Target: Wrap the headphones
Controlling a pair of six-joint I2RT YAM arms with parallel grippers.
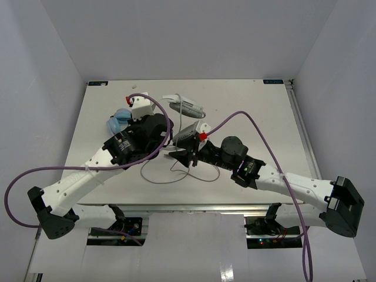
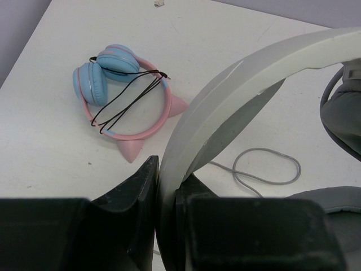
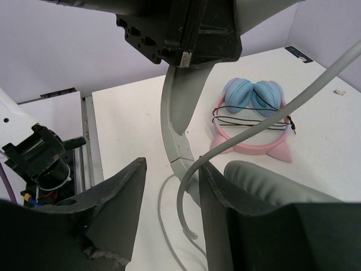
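My 2 grippers work close together at mid-table. My left gripper [image 2: 168, 175] is clamped tight on the white-and-grey headband of the 1 pair of headphones [image 2: 237, 96], which sits between my arms over the table [image 1: 247, 100]. My right gripper [image 3: 172, 169] stands about half open, with the 1 thin grey cable [image 3: 181, 197] running loose between its fingers. Farther off lies 1 blue-and-pink headset [image 2: 115, 65]. The 2 blue labels [image 1: 273, 81] at the far corners are too small to read.
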